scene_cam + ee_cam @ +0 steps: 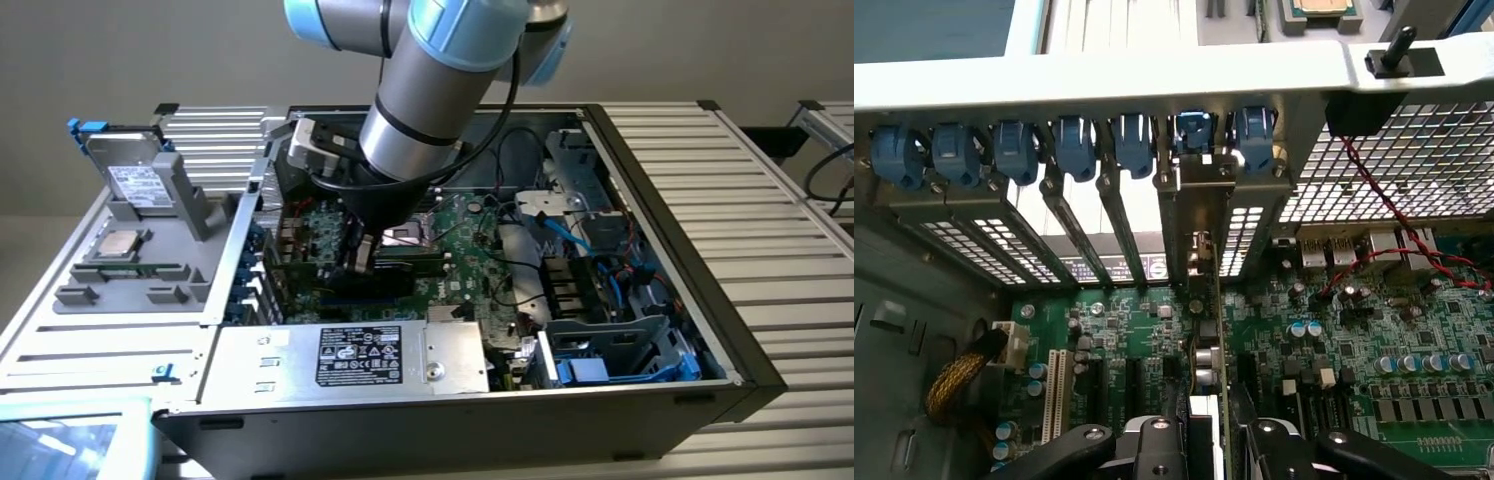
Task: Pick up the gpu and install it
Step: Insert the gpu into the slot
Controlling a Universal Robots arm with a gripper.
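Note:
The gpu [1206, 335] stands on edge over the green motherboard [1354, 340], seen edge-on in the wrist view. Its metal bracket [1199, 215] lies against the case's rear slot openings, under the blue clips. My gripper [1211, 445] is shut on the card's near end, one finger [1154, 445] on each side. In the exterior view the arm reaches down into the open computer case, and the gripper [358, 262] sits low over the motherboard [467, 245]. There the dark gpu [310, 262] runs from the gripper toward the exterior view's left.
A row of blue slot clips [1014, 150] lines the rear wall. Red wires [1384, 210] and a braided cable [954, 375] lie near the board. The power supply [354, 355] and drive cage [627, 350] bound the case front. A tray holding a processor [120, 245] stands outside, left.

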